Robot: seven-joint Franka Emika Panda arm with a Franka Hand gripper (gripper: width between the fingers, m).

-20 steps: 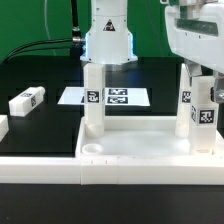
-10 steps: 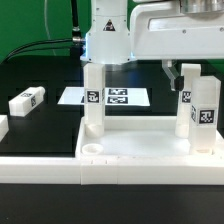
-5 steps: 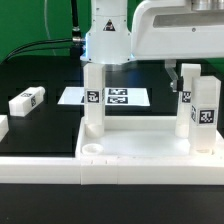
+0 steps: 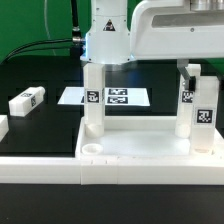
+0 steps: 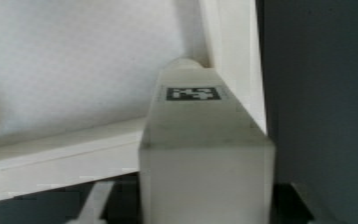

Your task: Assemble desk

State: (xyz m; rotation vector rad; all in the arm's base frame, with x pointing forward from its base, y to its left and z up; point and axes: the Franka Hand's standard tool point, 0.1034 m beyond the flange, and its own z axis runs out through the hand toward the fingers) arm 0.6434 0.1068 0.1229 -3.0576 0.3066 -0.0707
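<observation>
Place: robotics lab, pretty sure
Clues: white robot arm [image 4: 108, 38] on a matte black table [image 4: 40, 128], flat white marker board [image 4: 70, 97] with tags
Backdrop: plain green screen [image 4: 30, 20]

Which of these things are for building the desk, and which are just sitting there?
For the desk:
tabletop
leg standing at the exterior view's left
far leg and near leg standing at its right
loose leg lying on the black table

Just lying about:
marker board
border bar in front
</observation>
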